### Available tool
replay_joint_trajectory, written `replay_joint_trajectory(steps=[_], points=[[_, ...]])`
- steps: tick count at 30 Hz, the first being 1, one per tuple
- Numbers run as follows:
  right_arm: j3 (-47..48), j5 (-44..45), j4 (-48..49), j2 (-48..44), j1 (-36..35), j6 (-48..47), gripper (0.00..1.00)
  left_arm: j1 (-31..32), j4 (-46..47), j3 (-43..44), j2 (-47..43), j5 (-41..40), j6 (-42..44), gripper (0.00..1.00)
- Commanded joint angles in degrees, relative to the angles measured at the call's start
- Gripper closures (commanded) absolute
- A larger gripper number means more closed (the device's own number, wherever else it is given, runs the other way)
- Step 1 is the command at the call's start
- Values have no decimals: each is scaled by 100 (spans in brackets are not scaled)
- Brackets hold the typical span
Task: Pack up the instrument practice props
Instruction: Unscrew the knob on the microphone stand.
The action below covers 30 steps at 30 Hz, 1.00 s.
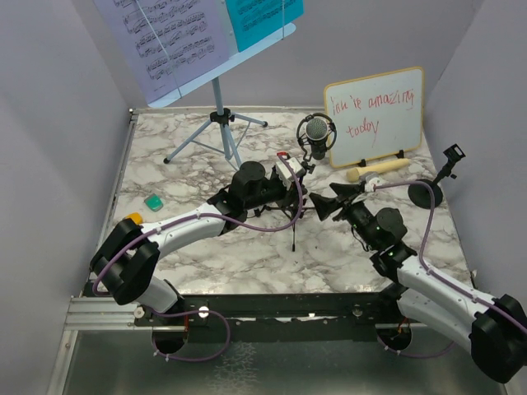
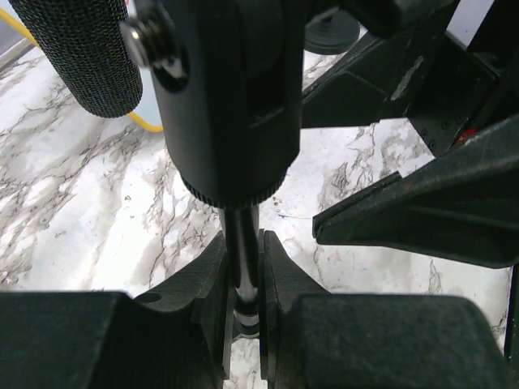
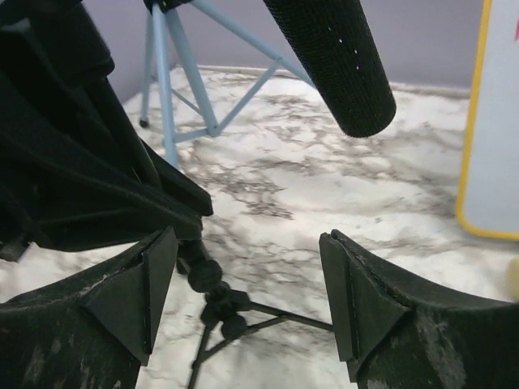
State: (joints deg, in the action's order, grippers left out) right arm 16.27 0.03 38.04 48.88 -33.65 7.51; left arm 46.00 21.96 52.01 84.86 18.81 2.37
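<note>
- We're in a robot lab test cell here: plain lavender walls (image 1: 58, 123) box the table in on three sides.
- A marble-patterned tabletop (image 1: 222, 255) fills the booth, and at lower left a slotted aluminium rail (image 1: 99, 314) runs along the near edge.
- Along the bottom of the frame sit the left arm (image 1: 177, 226) and right arm (image 1: 436, 288), purple cables (image 1: 198, 359) looping off them.
- Up top stands a light-blue music rack (image 1: 221, 115); at upper right, a black studio microphone (image 1: 316, 130) and a whiteboard (image 1: 375, 115).

Shows claw (image 3: 247, 275) spread wide, gripping nothing. Between its fingers, close by the left one, small black tripod (image 3: 219, 312), marble desk (image 3: 324, 186) beneath. Above the gap, tilted black mic (image 3: 332, 61). Farther ahead-left, blue rack legs (image 3: 182, 73); far right, whiteboard (image 3: 486, 121) edge.
</note>
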Motion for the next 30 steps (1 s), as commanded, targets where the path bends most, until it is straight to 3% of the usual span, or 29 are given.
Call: replay_joint_trajectory(steps=[1, 11, 17, 30], points=[[-283, -880, 523, 104, 280, 1986, 24, 30, -91, -6, -141, 22, 43, 100], [-591, -1865, 2215, 1456, 802, 3462, 35, 32, -82, 3, -224, 66, -3, 100], [-589, -2125, 2954, 2081, 947, 3828, 44, 32, -86, 12, -242, 97, -13, 100], [-607, -2621, 3726, 2990, 1123, 4190, 54, 31, -86, 11, -241, 109, -17, 100]])
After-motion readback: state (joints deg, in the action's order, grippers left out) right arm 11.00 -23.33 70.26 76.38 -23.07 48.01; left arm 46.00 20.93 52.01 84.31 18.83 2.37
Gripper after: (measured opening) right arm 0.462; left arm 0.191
